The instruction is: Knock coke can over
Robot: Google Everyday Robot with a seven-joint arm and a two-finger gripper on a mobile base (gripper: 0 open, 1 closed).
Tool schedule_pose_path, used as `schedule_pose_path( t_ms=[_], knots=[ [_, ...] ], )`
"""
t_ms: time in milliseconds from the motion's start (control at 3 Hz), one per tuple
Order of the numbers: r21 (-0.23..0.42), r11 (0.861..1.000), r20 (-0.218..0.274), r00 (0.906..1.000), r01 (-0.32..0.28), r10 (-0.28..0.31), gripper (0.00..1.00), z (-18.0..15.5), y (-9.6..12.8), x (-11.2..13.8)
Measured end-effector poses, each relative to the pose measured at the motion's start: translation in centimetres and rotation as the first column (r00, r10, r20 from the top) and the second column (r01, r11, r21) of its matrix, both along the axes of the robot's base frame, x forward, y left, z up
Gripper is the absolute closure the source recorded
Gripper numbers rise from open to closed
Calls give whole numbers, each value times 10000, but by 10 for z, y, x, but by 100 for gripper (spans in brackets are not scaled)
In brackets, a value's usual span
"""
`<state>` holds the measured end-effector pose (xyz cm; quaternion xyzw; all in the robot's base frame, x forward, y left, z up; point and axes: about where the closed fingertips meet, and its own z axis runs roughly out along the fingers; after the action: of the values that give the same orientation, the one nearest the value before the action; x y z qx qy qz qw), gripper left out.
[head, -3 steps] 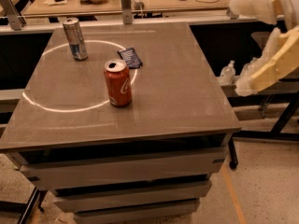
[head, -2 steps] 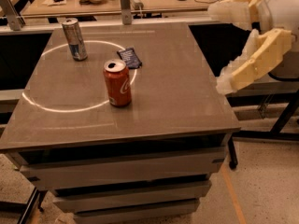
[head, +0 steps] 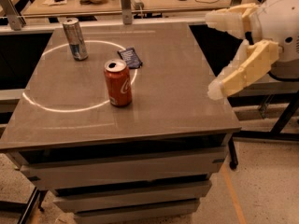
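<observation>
Leftward swung my gripper [head: 211,55], spread wide, up to the right edge of the tabletop [head: 177,92]; coke can [head: 117,84] stood upright mid-table, knock still to come.

1. The coke can [head: 117,84]: glossy red painted metal with a bare silver metal top.
2. The tabletop [head: 177,101] under the coke can: smooth grey with a faint sheen, mirroring a ring of light.
3. The slim can [head: 75,38] behind and left of the coke can: shiny silver-and-blue metal.
4. The packet [head: 130,57] just behind the coke can: dark blue, glossy wrapper.
5. The tool [head: 210,55], well right of the coke can with its fingers spread: cream, matt, plastic-looking.
</observation>
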<state>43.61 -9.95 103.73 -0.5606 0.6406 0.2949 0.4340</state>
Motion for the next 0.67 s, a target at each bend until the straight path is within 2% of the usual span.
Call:
schedule_pose_path(
  t_ms=[667],
  knots=[
    [237,9991,387,9986,358,-367,0,-50,-7,30]
  ],
)
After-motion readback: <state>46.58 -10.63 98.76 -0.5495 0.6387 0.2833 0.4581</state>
